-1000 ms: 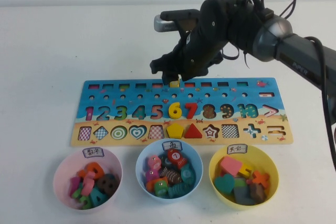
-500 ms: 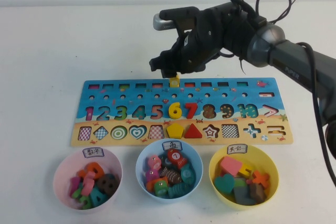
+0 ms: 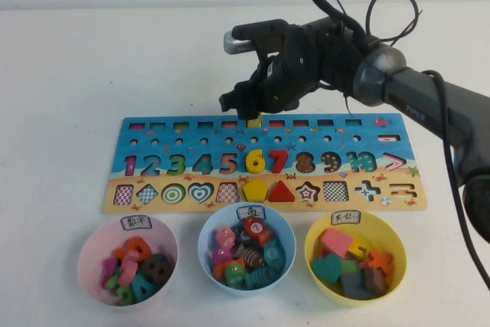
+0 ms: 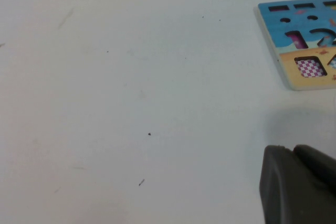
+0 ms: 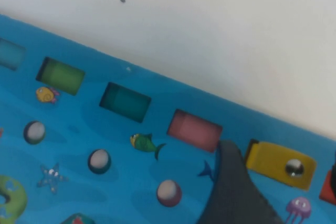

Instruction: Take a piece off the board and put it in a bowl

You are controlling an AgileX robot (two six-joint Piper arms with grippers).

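The yellow piece (image 3: 254,119) stands in a slot in the back row of the board (image 3: 321,145), just behind the yellow 6. My right gripper (image 3: 251,108) hangs right above it, open. In the right wrist view one dark finger (image 5: 231,192) sits close beside the piece (image 5: 281,165), which shows a small metal dot and rests in its slot in the board (image 5: 79,145). The light blue bowl (image 3: 201,250) stands in front of the board's middle, holding several pieces. My left gripper (image 4: 290,150) is shut over bare table, near the board's corner (image 4: 310,30).
A pink bowl (image 3: 83,266) stands front left and a yellow bowl (image 3: 399,254) front right, each with several pieces. The right arm and its cables reach in from the right over the board's back edge. White table lies all round.
The right arm has dropped and drawn back slightly while its gripper stayed over the yellow piece. The piece has stayed in its slot.
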